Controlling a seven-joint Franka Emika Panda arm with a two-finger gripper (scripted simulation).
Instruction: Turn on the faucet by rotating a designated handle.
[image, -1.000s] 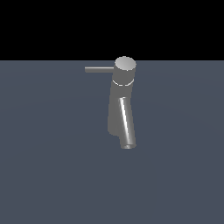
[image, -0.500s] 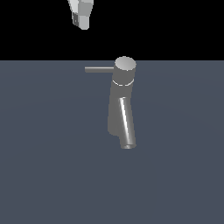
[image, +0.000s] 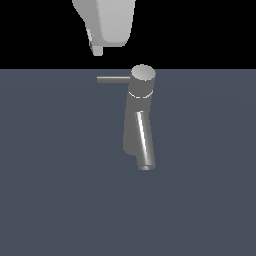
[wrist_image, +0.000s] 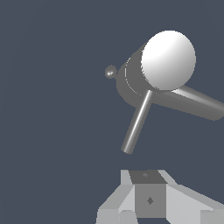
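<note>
Jaws first: I cannot tell from either feed whether they stand apart or together. On the exterior view I see the white gripper (image: 98, 50) only as a bulky housing entering from the top edge, with one short finger (image: 97, 49) poking down below it, and on the wrist view I get just the pale-sided fingers of the gripper (wrist_image: 148, 197) at the frame's edge, their dark pads in view. Nothing is held that I can see. On the exterior view the gripper hangs above the handle and apart from it, with a clear gap between the finger and the rod. I read the faucet (image: 137, 117) as standing upright on the flat dark grey-blue floor (image: 50, 190), a grey metallic cylinder topped by a round flat cap (image: 143, 73). From just under that cap the handle (image: 114, 79), a thin straight grey rod, sticks out level toward the exterior view's left. A thicker slanted spout (image: 145, 142) runs down the front of the body, and its open end sits low, close to the floor. On the wrist view I look down on the cap (wrist_image: 168, 60), with the handle (wrist_image: 136, 123) reaching out from beneath it toward the gripper's fingers, its free end near the gripper but not touching. A small round knob (wrist_image: 110, 71) shows beside the body there.
</note>
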